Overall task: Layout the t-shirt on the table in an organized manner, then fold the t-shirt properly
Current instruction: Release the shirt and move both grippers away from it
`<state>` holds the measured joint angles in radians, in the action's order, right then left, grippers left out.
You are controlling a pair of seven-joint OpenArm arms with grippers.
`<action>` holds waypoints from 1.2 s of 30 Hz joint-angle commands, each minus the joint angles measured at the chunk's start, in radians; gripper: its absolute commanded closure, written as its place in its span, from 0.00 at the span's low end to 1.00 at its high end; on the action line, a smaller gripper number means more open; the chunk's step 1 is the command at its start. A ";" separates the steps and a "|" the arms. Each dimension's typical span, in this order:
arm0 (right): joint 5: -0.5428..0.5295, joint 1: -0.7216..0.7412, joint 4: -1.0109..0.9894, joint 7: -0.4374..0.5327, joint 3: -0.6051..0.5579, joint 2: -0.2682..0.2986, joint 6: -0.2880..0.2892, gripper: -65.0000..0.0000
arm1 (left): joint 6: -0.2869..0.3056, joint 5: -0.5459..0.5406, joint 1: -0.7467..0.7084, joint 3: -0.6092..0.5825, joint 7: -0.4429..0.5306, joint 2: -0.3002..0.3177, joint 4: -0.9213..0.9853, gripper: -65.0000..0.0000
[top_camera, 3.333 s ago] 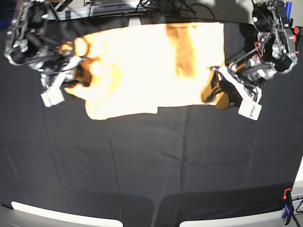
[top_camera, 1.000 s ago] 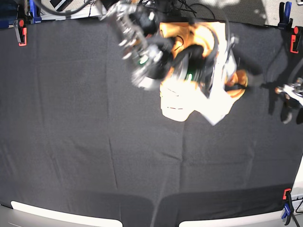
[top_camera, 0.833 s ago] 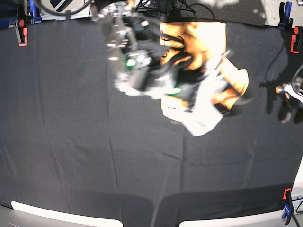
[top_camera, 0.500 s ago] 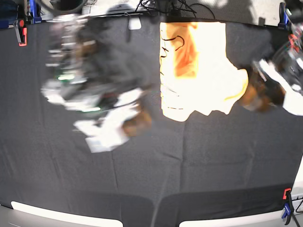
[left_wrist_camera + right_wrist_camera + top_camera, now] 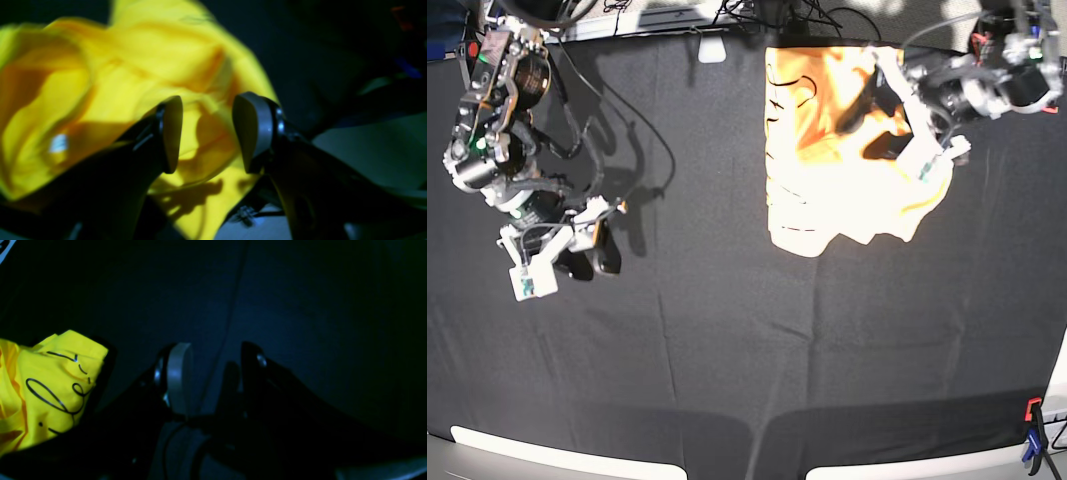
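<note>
Black cloth covers the counter (image 5: pixel 727 350); the t-shirt (image 5: pixel 847 170) lies partly folded near its far edge. Folding looks under way. Left fingers (image 5: pixel 171 133) hover spread over rumpled fabric, gripping nothing; next they likely need to close on an edge. Right fingers (image 5: pixel 178 378), parted and empty, hang well apart from the garment.

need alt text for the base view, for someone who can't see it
Overhead view: a partly folded orange-yellow t-shirt lies at the far edge of a black-cloth table. The left gripper reaches over it, while the right gripper hovers apart above bare cloth.
</note>
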<state>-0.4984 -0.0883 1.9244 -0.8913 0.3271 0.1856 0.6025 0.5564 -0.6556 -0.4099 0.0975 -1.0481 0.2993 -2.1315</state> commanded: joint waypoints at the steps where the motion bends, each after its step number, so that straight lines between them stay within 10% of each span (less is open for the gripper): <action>1: -0.018 0.016 0.015 0.022 0.003 0.011 0.004 0.63 | -0.009 -0.013 0.002 0.000 0.025 0.006 -0.017 0.60; 11: -0.018 0.016 0.015 0.023 0.003 0.011 0.004 0.63 | -0.034 -0.007 -0.025 -0.001 -0.014 0.006 -0.017 0.63; 18: -0.018 0.017 0.015 0.028 0.003 0.011 0.003 0.63 | -0.034 -0.052 -0.056 -0.001 -0.002 0.006 -0.017 1.00; 36: -0.019 0.016 0.015 0.067 0.003 0.011 0.004 0.63 | 0.016 -0.053 -0.237 0.380 -0.089 0.042 -0.017 1.00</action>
<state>-0.5011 -0.0856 1.9244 -0.8539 0.3275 0.1860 0.6029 0.5659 -0.6956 -0.6460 0.4732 -1.1500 0.3336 -2.1319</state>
